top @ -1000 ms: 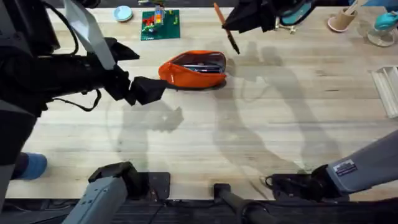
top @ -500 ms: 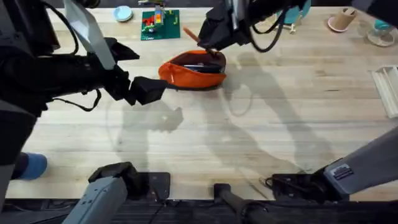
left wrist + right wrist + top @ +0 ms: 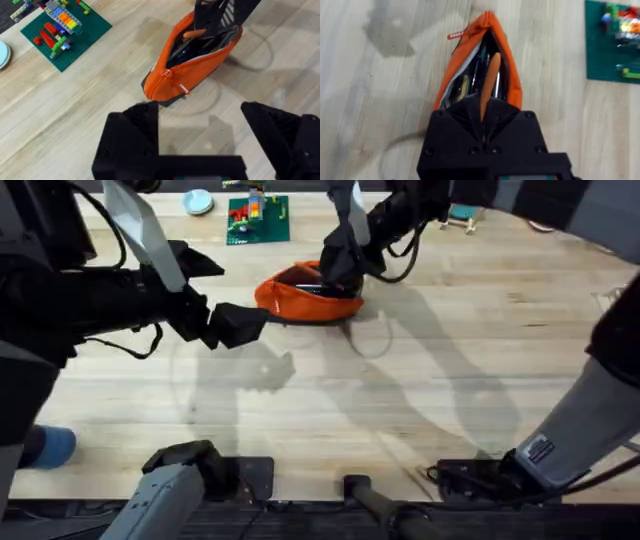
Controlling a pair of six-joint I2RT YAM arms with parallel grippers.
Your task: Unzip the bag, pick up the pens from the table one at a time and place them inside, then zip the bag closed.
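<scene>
Now the right gripper (image 3: 485,122), clamped on the orange pen (image 3: 489,82), is poking it into the unzipped bag (image 3: 300,298); the left gripper (image 3: 200,135) is hanging open beside it

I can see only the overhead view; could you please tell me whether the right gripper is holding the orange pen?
Observer: Yes; the right wrist view shows the orange pen in the right gripper, pointing into the open bag.
Operator: Is anything inside?
Observer: Dark slim items lie inside; I cannot tell what they are.
Operator: And the left gripper?
Observer: Its fingers are open, short of the bag's zipper pull.
</scene>
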